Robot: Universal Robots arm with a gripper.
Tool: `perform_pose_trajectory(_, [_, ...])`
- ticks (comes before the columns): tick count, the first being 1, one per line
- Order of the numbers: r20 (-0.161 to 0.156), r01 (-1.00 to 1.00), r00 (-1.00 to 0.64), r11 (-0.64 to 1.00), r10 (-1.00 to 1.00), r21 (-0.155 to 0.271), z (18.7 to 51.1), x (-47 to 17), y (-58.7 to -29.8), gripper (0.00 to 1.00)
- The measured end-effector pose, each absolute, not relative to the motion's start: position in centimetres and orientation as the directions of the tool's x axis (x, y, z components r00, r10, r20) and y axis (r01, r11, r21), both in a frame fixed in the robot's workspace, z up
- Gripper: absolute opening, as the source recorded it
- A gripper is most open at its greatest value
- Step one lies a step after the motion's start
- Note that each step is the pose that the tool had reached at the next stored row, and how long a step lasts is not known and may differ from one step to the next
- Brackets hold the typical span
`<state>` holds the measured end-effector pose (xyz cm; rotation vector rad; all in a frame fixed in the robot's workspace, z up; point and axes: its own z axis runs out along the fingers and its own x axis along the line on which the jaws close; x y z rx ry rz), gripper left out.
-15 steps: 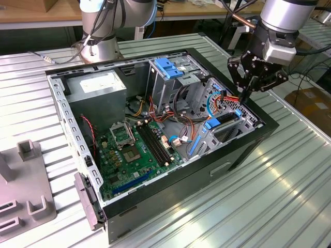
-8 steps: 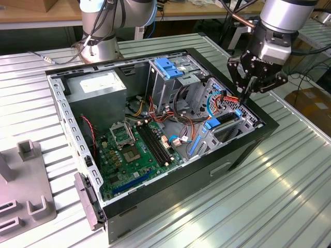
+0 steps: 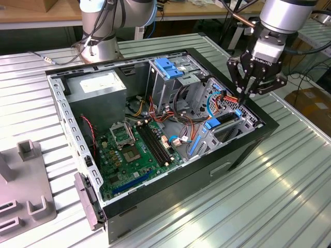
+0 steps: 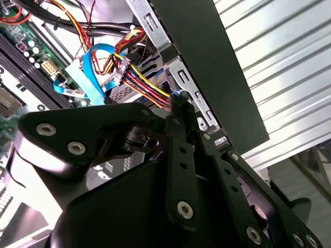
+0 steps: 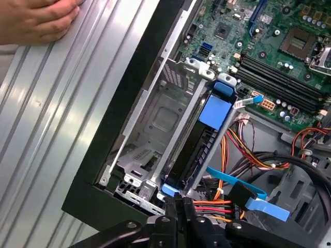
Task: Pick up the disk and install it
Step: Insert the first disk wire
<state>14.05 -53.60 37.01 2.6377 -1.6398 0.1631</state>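
We're holding the gripper (image 3: pixel 242 96), fingers pressed together, right at the near end of the disk (image 5: pixel 200 142), maybe touching it. The disk is standing on edge in the bay (image 5: pixel 155 124), running lengthwise away toward the motherboard (image 5: pixel 269 57).

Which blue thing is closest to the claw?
The blue-framed disk standing on edge, right under the claw. The blue bracket sits farther off, atop the metal cage.
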Motion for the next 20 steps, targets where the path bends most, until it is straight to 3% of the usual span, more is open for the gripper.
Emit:
perform_pose_trajectory(7, [0.105, -0.951, 0.304, -0.308, -0.947, -0.029, 36.97, 14.05, -53.59, 0.16])
perform_pose_trajectory(20, [0.106, -0.951, 0.302, -0.306, -0.947, -0.029, 36.97, 14.04, -53.59, 0.16])
